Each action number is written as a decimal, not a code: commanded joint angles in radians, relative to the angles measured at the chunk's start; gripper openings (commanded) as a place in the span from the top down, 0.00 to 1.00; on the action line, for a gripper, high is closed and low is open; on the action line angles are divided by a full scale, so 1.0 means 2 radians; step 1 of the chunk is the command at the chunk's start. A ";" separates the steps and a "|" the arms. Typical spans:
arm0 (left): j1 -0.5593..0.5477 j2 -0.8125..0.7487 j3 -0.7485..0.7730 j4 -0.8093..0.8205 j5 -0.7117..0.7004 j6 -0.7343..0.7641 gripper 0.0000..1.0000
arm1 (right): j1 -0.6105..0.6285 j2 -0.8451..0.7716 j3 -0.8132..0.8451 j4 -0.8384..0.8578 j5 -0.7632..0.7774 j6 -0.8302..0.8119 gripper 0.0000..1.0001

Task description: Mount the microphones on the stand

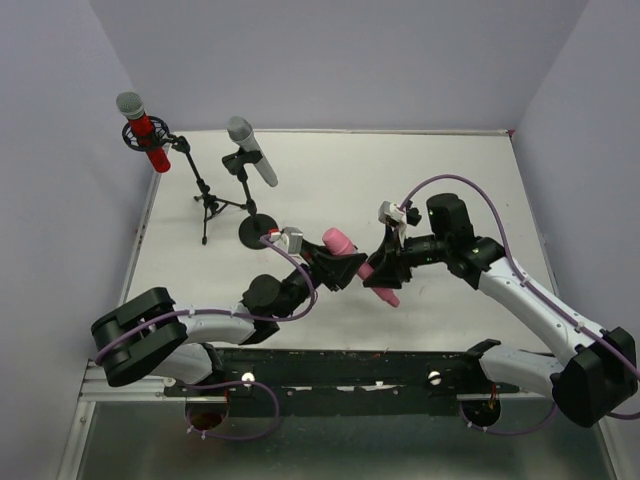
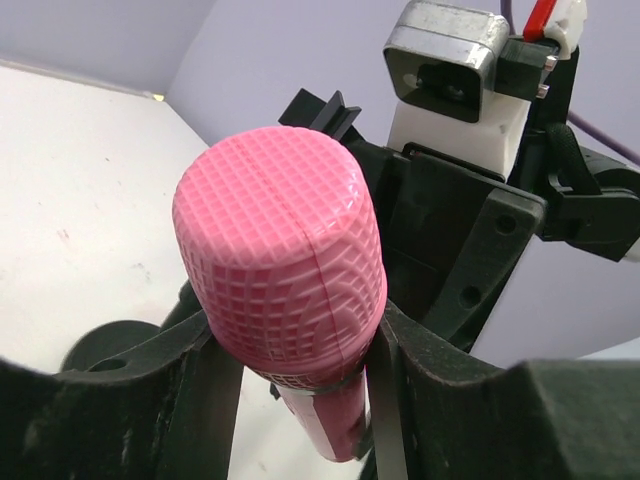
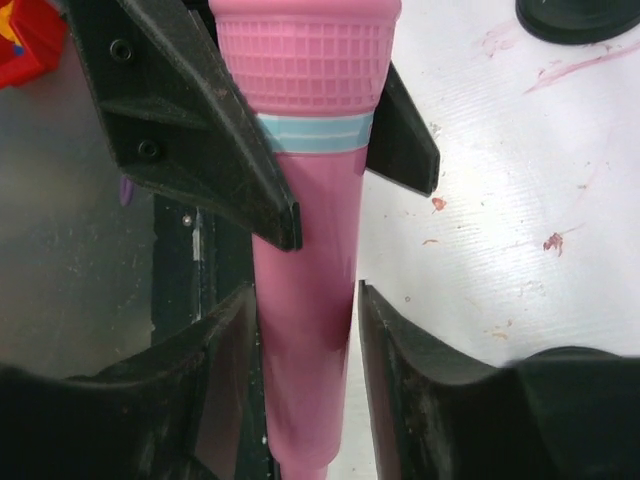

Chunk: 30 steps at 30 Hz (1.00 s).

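1. Dark rail (image 1: 330,368) runs along the near edge of a white table (image 1: 450,180). Pale lilac walls (image 1: 330,60) close the left, far and right sides. Reddish smears mark the tabletop in the right wrist view.
2. Near the far left corner, a red microphone (image 1: 146,132) sits on a tripod stand (image 1: 210,205). Just right of it, a silver-grey microphone (image 1: 253,152) rests on a round-base stand (image 1: 258,229).
3. Toward the near middle of the table, the pink microphone (image 1: 383,292) is held in the air between both grippers.
4. Left gripper (image 2: 300,390) is clamped on the pink microphone's neck, just under the gridded head, its fingers (image 2: 440,400) pressing from both sides.
5. Right gripper (image 3: 305,335) straddles the smooth handle further down. One of its fingers (image 3: 200,370) touches the handle and the other is at most a sliver off, so I cannot tell whether it grips.
6. Its long axis runs diagonally, with the head toward the far left corner and the tail toward the near right corner.
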<state>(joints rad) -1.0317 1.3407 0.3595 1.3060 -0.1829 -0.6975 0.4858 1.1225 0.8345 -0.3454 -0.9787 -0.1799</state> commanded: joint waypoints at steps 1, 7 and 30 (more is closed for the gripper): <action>0.007 -0.034 -0.009 0.129 0.018 0.036 1.00 | -0.005 -0.014 0.007 -0.043 -0.023 -0.046 0.30; 0.051 -0.125 -0.008 -0.036 0.111 0.035 1.00 | -0.011 -0.029 0.059 -0.163 0.008 -0.166 0.00; 0.172 -0.268 0.235 -0.730 0.368 0.378 1.00 | -0.073 0.045 0.347 -0.360 0.232 -0.375 0.00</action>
<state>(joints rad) -0.7151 0.8230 0.8192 0.0139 0.4595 -0.1165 0.4076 1.1431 1.4345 -0.9787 -0.5323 -0.7822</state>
